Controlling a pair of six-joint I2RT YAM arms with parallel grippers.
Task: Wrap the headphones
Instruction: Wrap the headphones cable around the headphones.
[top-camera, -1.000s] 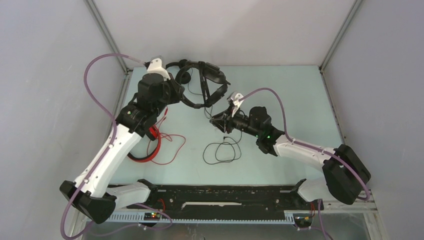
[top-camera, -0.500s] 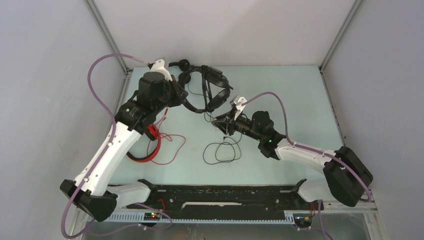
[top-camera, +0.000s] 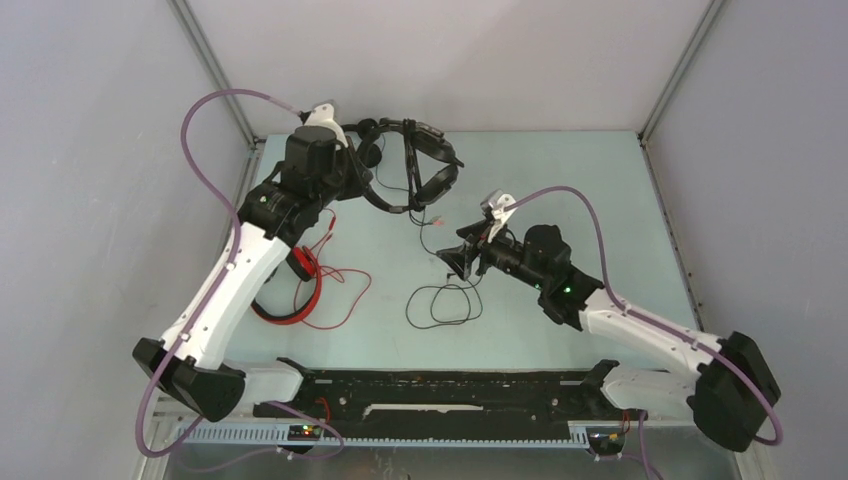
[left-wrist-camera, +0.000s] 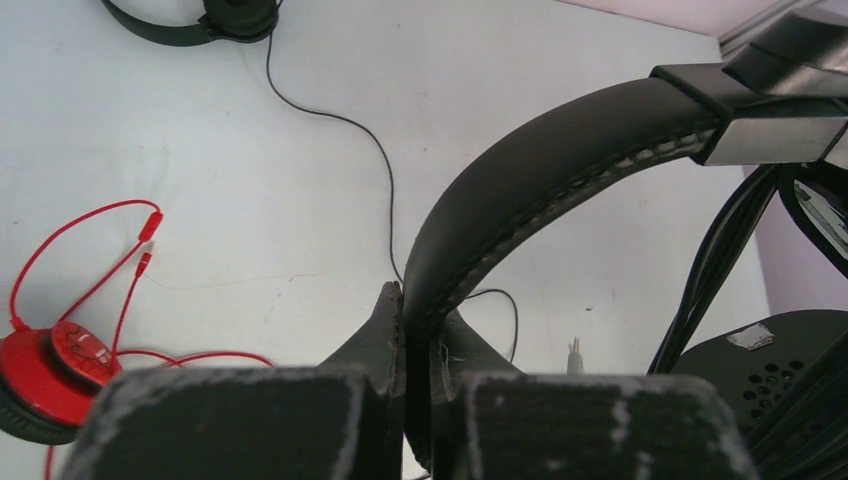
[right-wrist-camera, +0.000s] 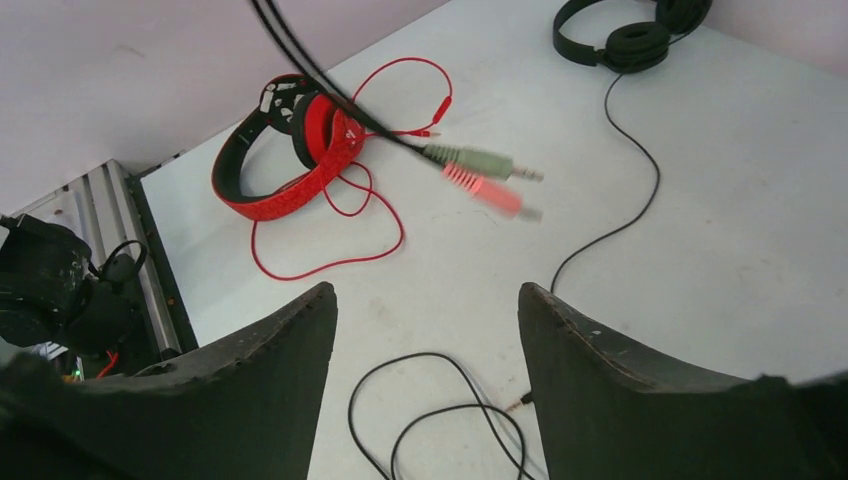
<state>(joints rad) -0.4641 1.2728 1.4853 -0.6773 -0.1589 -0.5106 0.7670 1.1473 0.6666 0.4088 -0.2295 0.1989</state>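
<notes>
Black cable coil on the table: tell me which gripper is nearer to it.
Right. The right gripper hovers open just behind the black cable coil. The left gripper is away at the back left, shut on the bulky black headset by its band.

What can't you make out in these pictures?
Top view: red headset half hidden under left arm.
Left wrist: bulky headset, pinched in left gripper, runs off the right edge; slim headset cut by the top edge.
Right wrist: dangling plugs blurred.
</notes>
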